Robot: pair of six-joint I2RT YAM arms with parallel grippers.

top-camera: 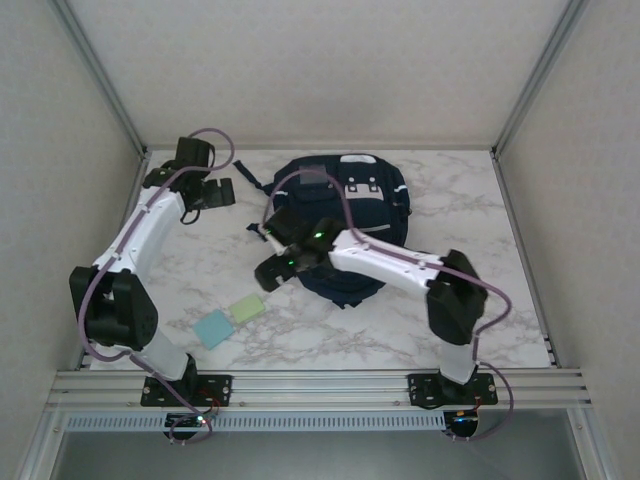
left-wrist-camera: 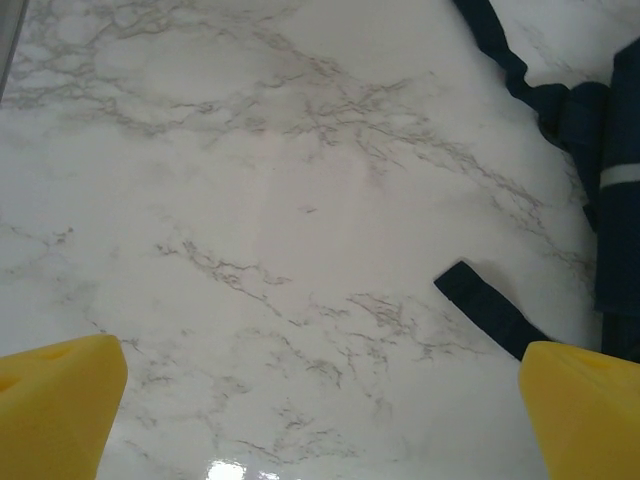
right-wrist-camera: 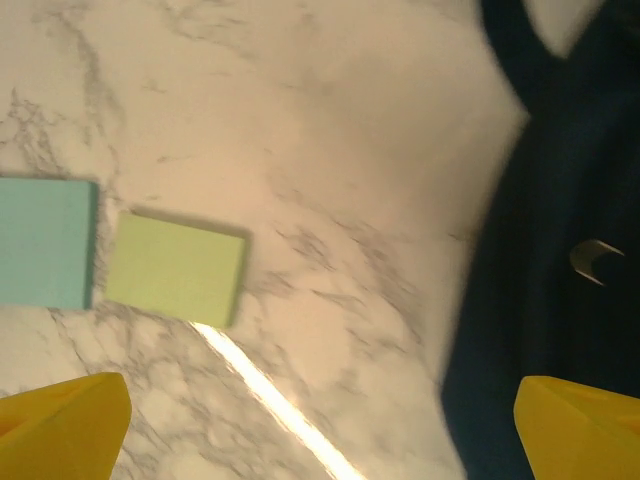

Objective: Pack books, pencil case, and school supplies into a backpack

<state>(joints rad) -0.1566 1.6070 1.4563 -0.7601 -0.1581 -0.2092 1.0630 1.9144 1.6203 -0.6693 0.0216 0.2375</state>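
Note:
The navy backpack [top-camera: 345, 200] lies at the back middle of the marble table, and its fabric shows as the backpack [right-wrist-camera: 560, 250] on the right of the right wrist view. The school supplies, a pale blue pad [top-camera: 213, 328] and a pale green pad [top-camera: 247, 307], lie side by side at the front left. My right gripper [top-camera: 264, 250] hovers open by the backpack's left edge, with the blue pad [right-wrist-camera: 45, 240] and green pad [right-wrist-camera: 175, 270] ahead of its empty fingers [right-wrist-camera: 60, 425]. My left gripper [top-camera: 200, 193] stands open and empty at the back left. The books and pencil case are out of view.
A loose dark strap [left-wrist-camera: 490, 310] of the backpack [left-wrist-camera: 612, 150] lies on the marble near the left gripper's right fingertip [left-wrist-camera: 585, 400]. Cage walls and metal posts [top-camera: 105, 85] close in the table on three sides. Bare marble [top-camera: 200, 265] lies between the two arms.

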